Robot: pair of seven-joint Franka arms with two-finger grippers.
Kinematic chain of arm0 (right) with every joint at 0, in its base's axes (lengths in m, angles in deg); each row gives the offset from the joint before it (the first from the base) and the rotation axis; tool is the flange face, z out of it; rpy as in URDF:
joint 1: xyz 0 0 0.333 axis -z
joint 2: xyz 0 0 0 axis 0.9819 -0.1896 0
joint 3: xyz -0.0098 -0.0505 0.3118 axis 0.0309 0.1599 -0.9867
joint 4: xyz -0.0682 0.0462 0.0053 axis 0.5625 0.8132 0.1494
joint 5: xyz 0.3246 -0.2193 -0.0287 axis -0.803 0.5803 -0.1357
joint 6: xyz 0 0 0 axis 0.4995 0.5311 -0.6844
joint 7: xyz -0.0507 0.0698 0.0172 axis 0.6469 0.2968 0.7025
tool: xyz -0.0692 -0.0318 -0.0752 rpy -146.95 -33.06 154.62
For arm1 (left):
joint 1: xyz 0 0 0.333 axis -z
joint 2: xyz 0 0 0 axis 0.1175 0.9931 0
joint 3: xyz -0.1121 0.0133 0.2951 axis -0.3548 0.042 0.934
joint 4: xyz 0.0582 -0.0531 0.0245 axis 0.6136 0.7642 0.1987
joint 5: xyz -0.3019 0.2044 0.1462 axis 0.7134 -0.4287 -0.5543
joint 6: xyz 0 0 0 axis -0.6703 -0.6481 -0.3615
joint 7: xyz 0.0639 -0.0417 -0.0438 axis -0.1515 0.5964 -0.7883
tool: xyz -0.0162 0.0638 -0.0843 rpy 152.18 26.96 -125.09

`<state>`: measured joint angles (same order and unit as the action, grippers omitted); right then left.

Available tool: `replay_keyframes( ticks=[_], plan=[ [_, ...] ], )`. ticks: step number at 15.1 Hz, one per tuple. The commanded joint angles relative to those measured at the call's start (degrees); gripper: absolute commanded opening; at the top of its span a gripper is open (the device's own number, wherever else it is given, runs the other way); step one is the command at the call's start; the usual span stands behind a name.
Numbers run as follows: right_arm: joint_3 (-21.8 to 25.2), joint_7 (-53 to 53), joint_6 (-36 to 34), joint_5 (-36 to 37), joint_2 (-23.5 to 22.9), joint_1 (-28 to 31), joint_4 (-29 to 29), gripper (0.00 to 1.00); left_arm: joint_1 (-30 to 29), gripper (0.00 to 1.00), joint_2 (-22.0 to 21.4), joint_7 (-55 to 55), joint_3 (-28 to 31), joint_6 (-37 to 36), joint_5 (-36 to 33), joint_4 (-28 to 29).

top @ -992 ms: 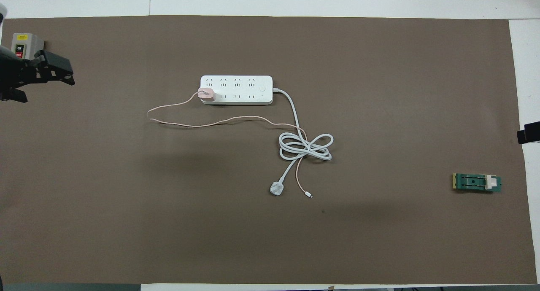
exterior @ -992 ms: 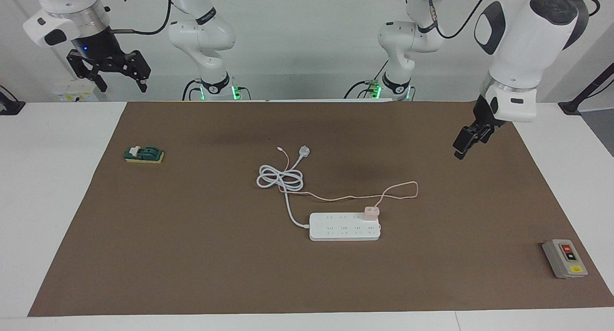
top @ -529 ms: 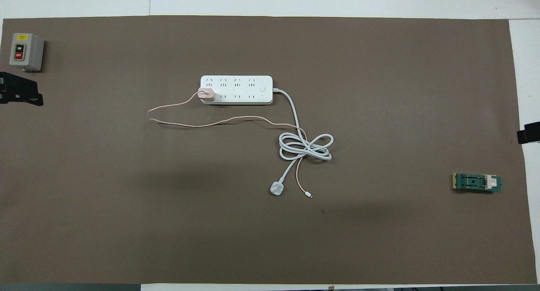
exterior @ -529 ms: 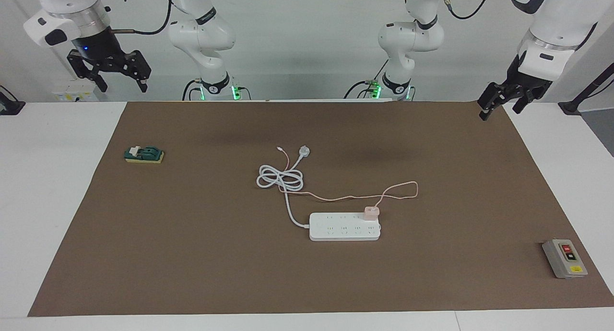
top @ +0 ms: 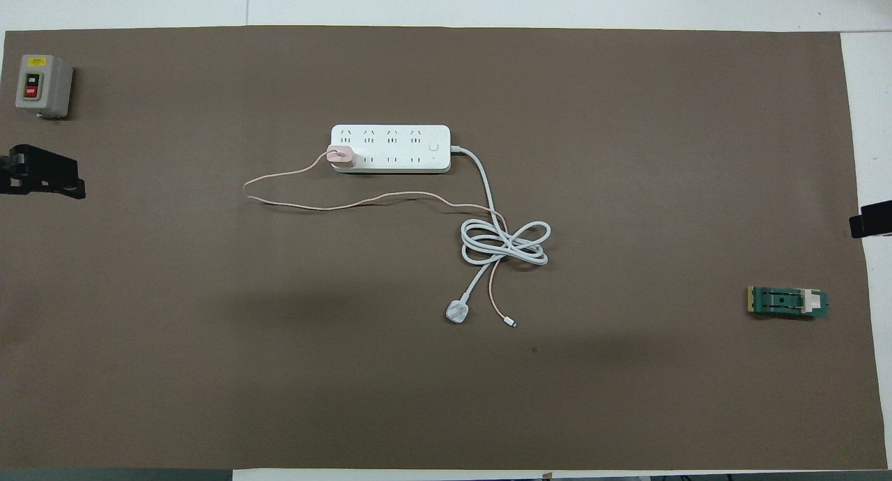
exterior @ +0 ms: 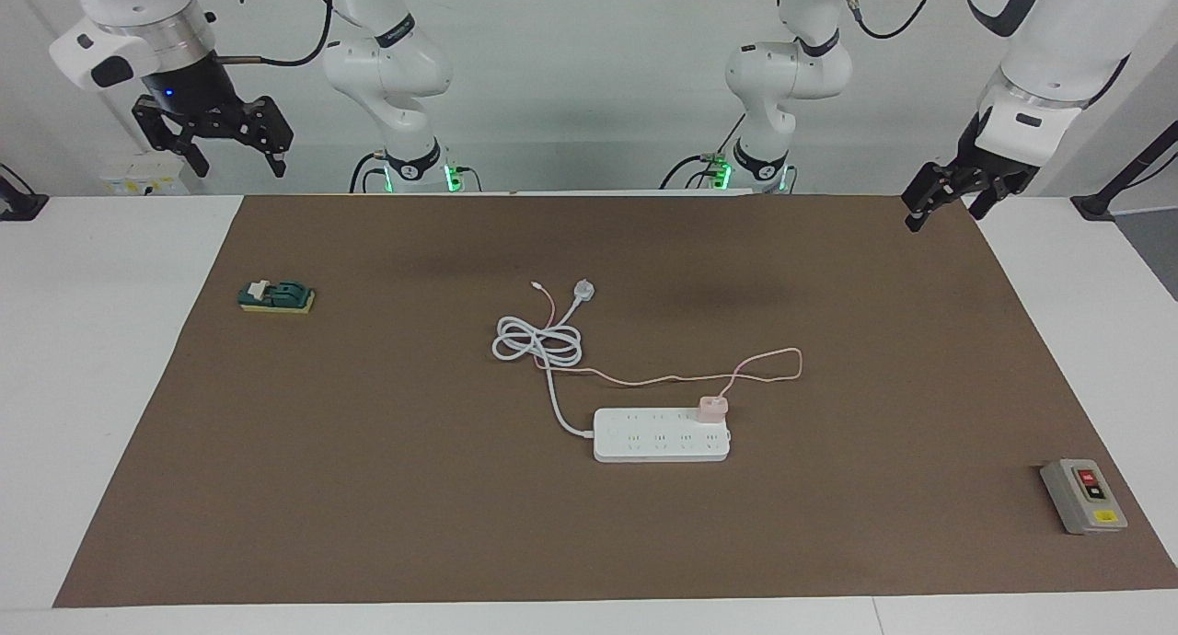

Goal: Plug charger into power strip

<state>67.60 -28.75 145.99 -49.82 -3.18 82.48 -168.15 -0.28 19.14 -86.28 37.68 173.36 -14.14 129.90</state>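
Observation:
The pale pink charger (exterior: 712, 408) stands upright on the white power strip (exterior: 644, 437), seated in a socket of the row nearer to the robots, at the strip's end toward the left arm. It also shows in the overhead view (top: 341, 156) on the strip (top: 401, 148). Its thin pink cable (exterior: 768, 361) loops across the mat. My left gripper (exterior: 943, 216) is open and empty, raised over the mat's corner near its own base. My right gripper (exterior: 239, 168) is open and empty, raised off the mat at its own end.
The strip's thick white cord lies coiled (exterior: 538, 342) and ends in a round white plug (exterior: 583, 291), nearer to the robots than the strip. A grey switch box (exterior: 1083, 495) lies at the left arm's end. A green block (exterior: 276, 296) lies at the right arm's end.
My left gripper has risen and drawn back from over the mat toward its base. The charger, strip and cables have not moved. The right arm has barely moved.

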Motion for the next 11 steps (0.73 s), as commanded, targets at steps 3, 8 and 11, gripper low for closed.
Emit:
replay_keyframes(
  ticks=[3, 8, 11],
  plan=[
    [-0.36, -0.18, 0.28, -1.14, 1.37, 0.98, -1.52, 1.00, 0.13, 1.00, -1.37, 0.55, 0.16, 4.71, 0.54, 0.93],
    [-0.36, -0.18, 0.19, -1.14, 1.46, 1.07, -1.52, 1.00, 1.27, 1.00, -0.84, 0.55, -0.28, 4.12, 0.45, -0.04],
    [-0.36, -0.18, 0.19, -1.14, 1.46, 1.16, -1.52, 1.00, 1.18, 1.00, -1.02, 0.73, -0.28, 3.94, 0.72, -0.13]
  ],
)
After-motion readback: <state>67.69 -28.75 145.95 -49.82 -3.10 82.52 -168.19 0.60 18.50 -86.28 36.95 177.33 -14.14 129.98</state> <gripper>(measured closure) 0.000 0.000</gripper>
